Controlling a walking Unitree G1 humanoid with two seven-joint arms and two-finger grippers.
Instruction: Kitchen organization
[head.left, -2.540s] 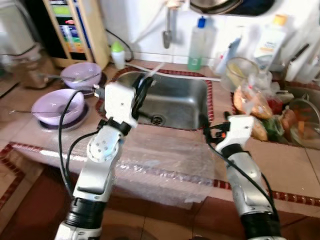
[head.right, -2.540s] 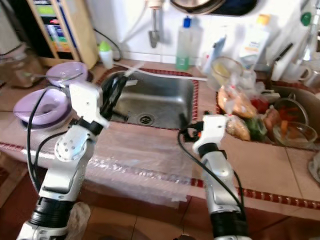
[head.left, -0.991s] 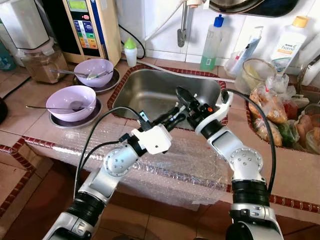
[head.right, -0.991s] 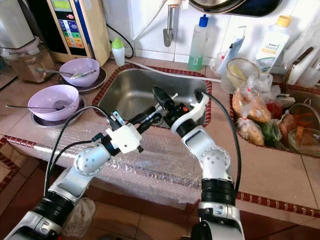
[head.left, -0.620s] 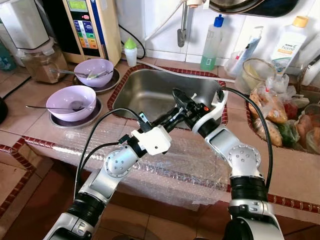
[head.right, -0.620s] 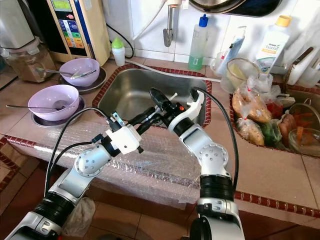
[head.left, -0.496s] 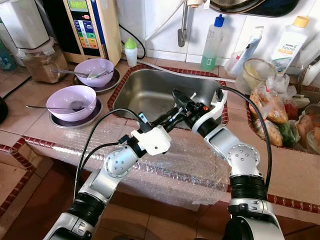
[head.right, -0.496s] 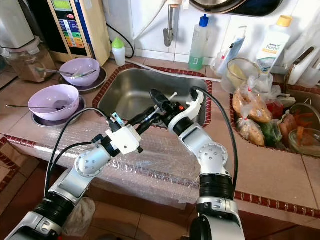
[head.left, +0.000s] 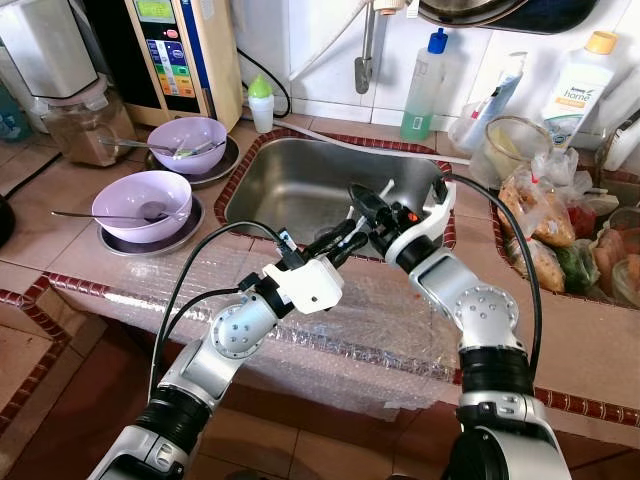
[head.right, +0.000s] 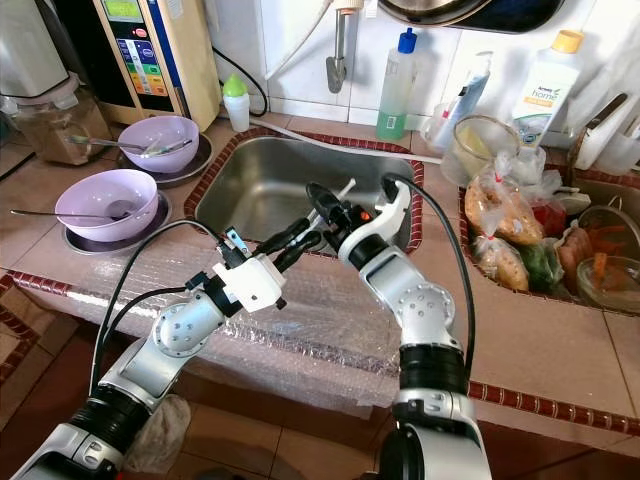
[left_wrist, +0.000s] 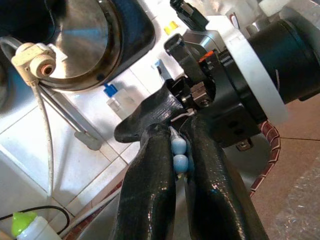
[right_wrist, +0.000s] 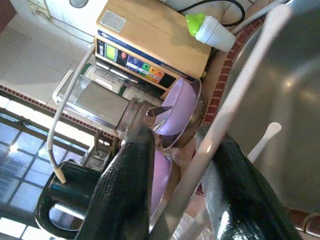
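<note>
Small white-blue item (left_wrist: 179, 155) pinched in left claw (head.left: 347, 238), met by right claw (head.left: 362, 200), partly open, over sink (head.left: 290, 185). Handover judged underway; transfer needed next.

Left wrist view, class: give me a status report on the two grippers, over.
Left gripper shut on a small pale blue piece, at the sink's front edge. Right gripper tip to tip with it, grip unclear. Bubble wrap on counter below.

The word "home" can be read on the white bottle (head.left: 582, 82); print on the appliance panel (head.left: 163, 45) is too blurred.
</note>
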